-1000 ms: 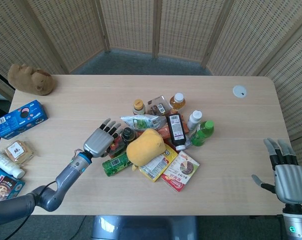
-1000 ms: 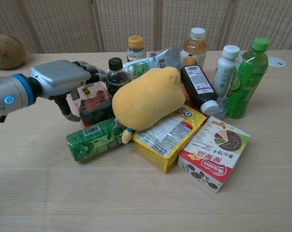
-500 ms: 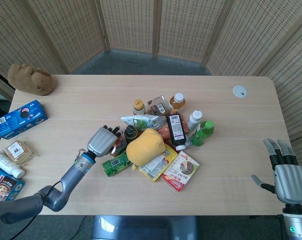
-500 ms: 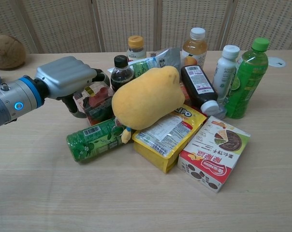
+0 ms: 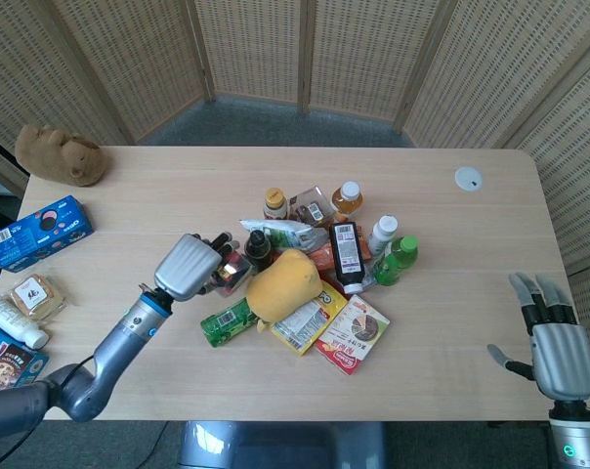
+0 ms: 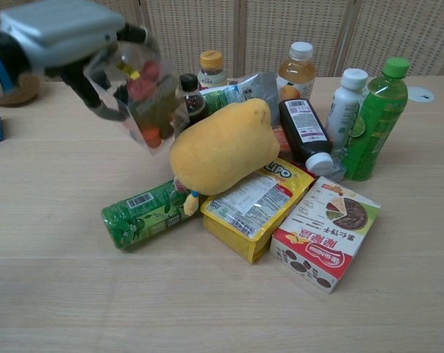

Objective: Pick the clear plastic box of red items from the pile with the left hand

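You are now lifting the box point(image 6: 143, 99) off the pile, left robot hand point(image 6: 64, 31) gripping it clear of the tabletop point(image 6: 53, 294); your right robot hand point(image 5: 559, 354) is idling, fingers spread.

Yellow plush point(image 6: 220, 147) atop green can point(image 6: 142, 213) and yellow packet point(image 6: 255, 202).

The head view looks steeply down from high above the near edge of the tabletop point(image 5: 451, 381), facing the wicker screens point(image 5: 305, 49) behind the far edge. It takes in nearly the whole tabletop. The chest view sits low and close at the near edge, looking down at a slant across the tabletop point(image 6: 60, 294) toward the same screens point(image 6: 185, 29). Both views share the pile at the middle, including the yellow plush point(image 5: 280, 285) point(image 6: 218, 147).
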You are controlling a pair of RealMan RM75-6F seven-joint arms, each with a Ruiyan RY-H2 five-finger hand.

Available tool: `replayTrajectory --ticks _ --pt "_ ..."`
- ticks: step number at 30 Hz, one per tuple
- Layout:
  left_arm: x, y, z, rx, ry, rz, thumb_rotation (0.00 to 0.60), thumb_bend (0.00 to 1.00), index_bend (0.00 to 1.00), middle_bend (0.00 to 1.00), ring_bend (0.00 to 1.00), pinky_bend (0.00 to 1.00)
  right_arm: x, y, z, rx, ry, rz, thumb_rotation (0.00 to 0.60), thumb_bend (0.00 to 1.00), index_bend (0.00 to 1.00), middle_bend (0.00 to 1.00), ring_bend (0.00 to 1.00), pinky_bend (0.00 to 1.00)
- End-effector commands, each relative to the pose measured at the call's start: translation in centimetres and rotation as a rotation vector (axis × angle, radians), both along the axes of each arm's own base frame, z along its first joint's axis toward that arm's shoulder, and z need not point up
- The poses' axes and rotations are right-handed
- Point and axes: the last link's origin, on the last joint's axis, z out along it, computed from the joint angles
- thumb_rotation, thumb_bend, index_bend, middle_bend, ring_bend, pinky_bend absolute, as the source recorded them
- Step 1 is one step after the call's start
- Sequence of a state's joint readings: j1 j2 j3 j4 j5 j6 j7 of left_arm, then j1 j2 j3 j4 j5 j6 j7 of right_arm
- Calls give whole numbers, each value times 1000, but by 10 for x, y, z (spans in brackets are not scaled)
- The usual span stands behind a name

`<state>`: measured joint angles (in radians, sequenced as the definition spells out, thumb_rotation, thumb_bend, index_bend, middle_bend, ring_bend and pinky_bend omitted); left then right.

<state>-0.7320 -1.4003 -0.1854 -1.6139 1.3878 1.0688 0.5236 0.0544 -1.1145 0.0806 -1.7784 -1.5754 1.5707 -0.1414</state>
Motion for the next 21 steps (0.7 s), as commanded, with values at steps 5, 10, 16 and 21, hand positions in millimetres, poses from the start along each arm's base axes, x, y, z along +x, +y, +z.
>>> replayTrajectory --ticks 5,10,16,21 --pt "53 -8 98 172 -65 -77 600 0 861 814 741 712 5 3 -2 8 -7 15 600 0 0 0 0 0" --pt "67 -11 128 227 -87 -89 600 0 862 813 742 715 6 4 -1 9 -10 18 600 0 0 0 0 0" --pt "74 -11 139 244 -103 -94 600 0 863 812 742 715 6 4 0 4 -15 17 600 0 0 0 0 0" --pt "78 -11 138 247 -102 -101 600 0 862 811 741 717 6 4 1 5 -14 16 600 0 0 0 0 0"
